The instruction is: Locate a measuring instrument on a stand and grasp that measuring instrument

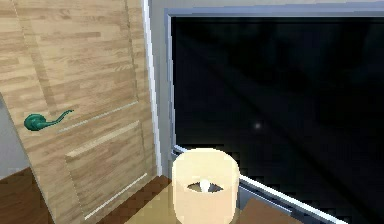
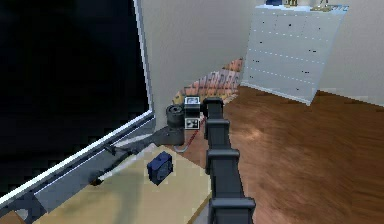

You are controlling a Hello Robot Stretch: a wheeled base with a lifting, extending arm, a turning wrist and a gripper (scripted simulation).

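Observation:
A small dark blue boxy thing (image 2: 160, 166) stands on the light wooden stand (image 2: 120, 195) at the arm side view's lower left, too small to name for sure. The dark arm (image 2: 222, 160) rises from the bottom edge, with two white marked squares (image 2: 190, 110) at its far end. Left of them sits the gripper (image 2: 160, 133), a little farther up the picture than the blue thing and near the screen's foot. I cannot tell whether it holds anything, nor whether it is over or beside the stand's edge.
A large dark screen (image 2: 65, 80) (image 1: 280, 100) stands on the stand. A cream lamp (image 1: 204, 185) sits at the forward view's bottom. A wooden door (image 1: 80, 100) with a green handle (image 1: 45, 121) is at its left. A white dresser (image 2: 295, 50) stands across the bare wooden floor (image 2: 310, 150).

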